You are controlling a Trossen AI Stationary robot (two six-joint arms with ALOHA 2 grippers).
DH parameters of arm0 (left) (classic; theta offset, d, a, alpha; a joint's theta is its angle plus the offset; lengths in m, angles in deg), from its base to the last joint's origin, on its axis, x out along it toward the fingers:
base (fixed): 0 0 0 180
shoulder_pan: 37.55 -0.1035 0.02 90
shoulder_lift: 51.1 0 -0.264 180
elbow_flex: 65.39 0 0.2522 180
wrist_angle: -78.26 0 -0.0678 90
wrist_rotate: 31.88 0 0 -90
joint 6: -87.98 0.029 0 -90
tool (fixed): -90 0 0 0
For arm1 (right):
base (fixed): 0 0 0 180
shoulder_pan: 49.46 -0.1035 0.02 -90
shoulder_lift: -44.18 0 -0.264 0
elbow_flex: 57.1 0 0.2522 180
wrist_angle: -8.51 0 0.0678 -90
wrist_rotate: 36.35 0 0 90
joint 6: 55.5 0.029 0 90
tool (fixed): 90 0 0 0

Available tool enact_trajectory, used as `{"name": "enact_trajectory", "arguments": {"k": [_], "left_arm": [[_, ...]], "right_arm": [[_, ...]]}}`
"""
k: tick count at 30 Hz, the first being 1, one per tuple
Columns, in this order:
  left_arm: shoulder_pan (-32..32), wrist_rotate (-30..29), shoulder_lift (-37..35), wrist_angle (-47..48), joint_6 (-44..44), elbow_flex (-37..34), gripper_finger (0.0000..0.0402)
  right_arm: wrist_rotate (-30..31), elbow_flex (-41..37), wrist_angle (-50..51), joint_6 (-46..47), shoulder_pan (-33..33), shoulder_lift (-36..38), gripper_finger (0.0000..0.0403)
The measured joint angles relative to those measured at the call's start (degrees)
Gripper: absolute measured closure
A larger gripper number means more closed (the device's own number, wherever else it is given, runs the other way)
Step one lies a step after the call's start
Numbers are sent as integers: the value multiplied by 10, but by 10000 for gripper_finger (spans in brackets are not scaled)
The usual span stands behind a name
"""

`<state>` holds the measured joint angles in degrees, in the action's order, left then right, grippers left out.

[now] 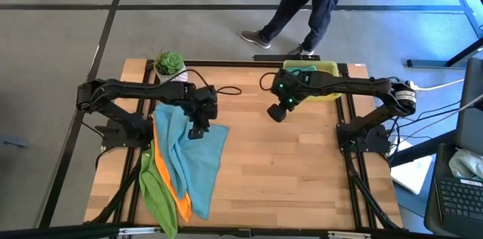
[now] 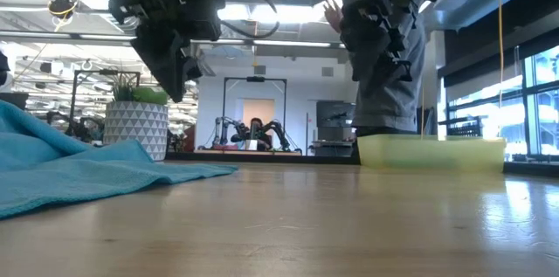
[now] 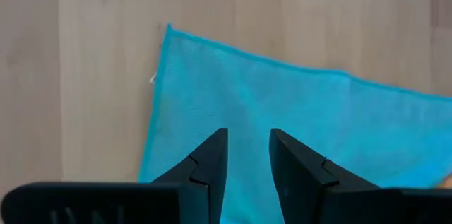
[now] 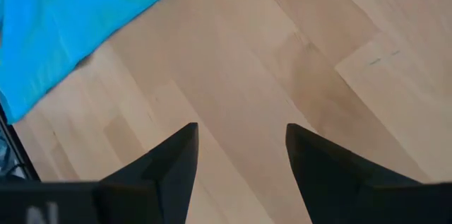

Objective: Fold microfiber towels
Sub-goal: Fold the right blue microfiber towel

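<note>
**Towels bunched at the counter's left, both grippers empty above the wood**

The teal towel lies spread on top of the pile on the left part of the counter, with the orange towel and the lime green towel showing as strips under its outer edge, running toward the near-left corner. The left gripper hangs over the teal cloth near its far edge, fingers a little apart with nothing between them. The right gripper is released, jaws wide, above bare wood near the yellow tray

What could go wrong: the layers overlap closely, so a pinch taken here may catch the orange cloth beneath as well and drag two towels together. A grip taken inside the edge instead of at a corner would probably lift a crumpled bunch that will not fold flat. The right gripper is well apart from the cloth, so a one-sided lift could skew the towel

The high view shows the colours stacked, a potted plant behind the pile and a person's legs beyond the counter. The left wrist view shows the teal towel's free corner lying flat. The low view shows both grippers clear of the surface
</note>
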<state>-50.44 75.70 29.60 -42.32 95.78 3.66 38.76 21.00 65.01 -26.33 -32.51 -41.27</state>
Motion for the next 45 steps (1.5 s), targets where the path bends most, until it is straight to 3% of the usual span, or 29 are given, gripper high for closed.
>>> {"name": "enact_trajectory", "arguments": {"k": [5, 9, 13, 24, 32, 45], "left_arm": [[-60, 76, 17, 43, 37, -1, 304], [-85, 86, 36, 48, 123, -1, 304], [-81, 110, 60, 4, 140, -1, 304], [-3, 14, 152, -162, 139, -1, 298], [18, -54, 159, -220, 143, 0, 297], [14, -50, 215, -249, 143, 0, 297]], "right_arm": [[0, 0, 10, -24, -2, 0, 187], [-2, 0, 10, -38, -4, 0, 187], [-2, 0, 21, -41, -6, 0, 187], [-7, 0, 68, -40, -24, 1, 187], [-8, 0, 90, -46, -32, 1, 187], [-13, 0, 90, -39, -32, 2, 187]]}}
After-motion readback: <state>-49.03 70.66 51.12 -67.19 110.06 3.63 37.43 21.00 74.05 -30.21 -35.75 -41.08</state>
